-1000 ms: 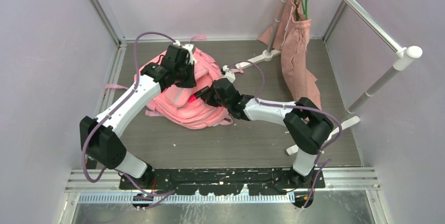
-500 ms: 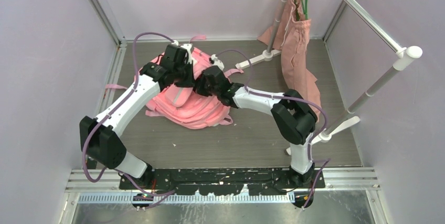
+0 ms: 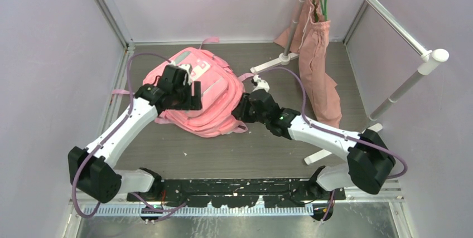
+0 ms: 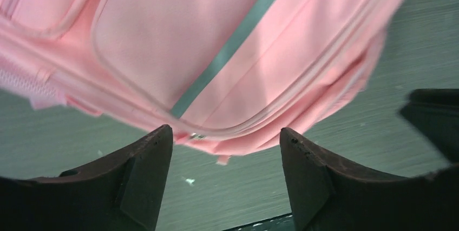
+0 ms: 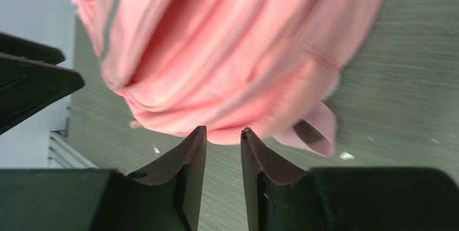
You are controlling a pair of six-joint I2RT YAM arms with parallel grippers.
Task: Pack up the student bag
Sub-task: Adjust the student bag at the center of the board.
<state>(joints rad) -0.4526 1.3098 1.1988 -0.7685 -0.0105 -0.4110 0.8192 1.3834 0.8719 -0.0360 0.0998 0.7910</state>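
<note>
1. The large bright pink fabric backpack point(image 3: 209, 101) lies flat on the grey wood-grain table point(image 3: 268, 154), between my arms.
2. Left gripper point(image 4: 224, 139): released, jaws wide, above the bag's near edge.
3. Right gripper point(image 5: 223, 133): narrowly parted, grasping nothing, at the bag's rim.
4. I'd pin the fabric with one claw and pinch the zip seam squarely with the other, so the bag doesn't drag.

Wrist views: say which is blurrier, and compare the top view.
Right wrist, the blurrier: the student bag is smeared with motion blur, while the right gripper is crisp; left wrist: bag seams soft but readable, floor streaked; top external: sharp, evenly lit, faint shadows only.
</note>
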